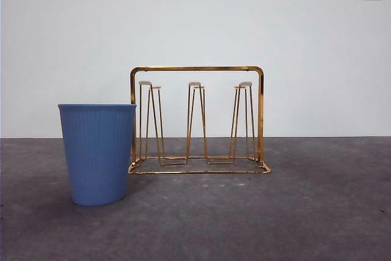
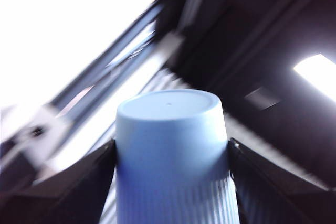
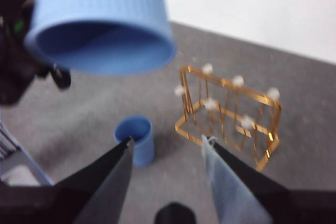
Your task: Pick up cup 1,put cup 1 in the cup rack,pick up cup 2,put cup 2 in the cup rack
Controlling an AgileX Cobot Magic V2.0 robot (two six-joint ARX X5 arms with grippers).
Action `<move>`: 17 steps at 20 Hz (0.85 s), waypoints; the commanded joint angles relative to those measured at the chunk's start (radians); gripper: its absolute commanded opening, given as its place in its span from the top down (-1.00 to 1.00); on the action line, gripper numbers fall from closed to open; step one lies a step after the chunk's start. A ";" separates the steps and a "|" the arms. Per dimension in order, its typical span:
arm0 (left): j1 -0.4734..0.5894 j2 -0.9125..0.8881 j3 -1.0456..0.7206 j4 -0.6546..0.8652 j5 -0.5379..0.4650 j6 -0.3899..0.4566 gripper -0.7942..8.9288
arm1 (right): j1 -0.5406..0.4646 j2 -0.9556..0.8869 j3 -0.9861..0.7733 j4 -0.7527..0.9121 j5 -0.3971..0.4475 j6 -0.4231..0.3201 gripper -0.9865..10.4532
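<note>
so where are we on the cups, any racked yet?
None racked: the cup rack has bare pegs. In hand: the left gripper is shut on one blue cup, held aloft with its mouth tipped downward in the right wrist view. Left: racking it, then the second blue cup standing on the table beside the rack. The right gripper is open.

Cup on the table (image 1: 98, 154): mid-blue, finely ribbed with vertical lines, plain band at the rim. Held cup (image 2: 170, 156): paler blue, ribbed on the wall, smooth at the base. Cup rack (image 1: 197, 120): gold-coloured wire, pegs capped with pale tips. Table (image 1: 317, 212): mottled dark grey. Wall (image 1: 244, 22): white. Left gripper (image 2: 170, 182): black jaws. Right gripper (image 3: 167, 148): black jaws.
</note>
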 commanded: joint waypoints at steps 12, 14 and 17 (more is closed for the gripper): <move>-0.113 0.008 0.013 -0.447 -0.561 0.850 0.85 | 0.000 -0.162 -0.010 -0.299 0.207 -0.019 0.43; -0.122 0.031 0.027 -0.449 -0.594 0.892 0.85 | 0.000 -0.162 -0.010 -0.307 0.207 -0.019 0.43; -0.124 0.080 0.074 -0.489 -0.622 0.925 0.85 | 0.000 -0.162 -0.010 -0.314 0.207 -0.019 0.43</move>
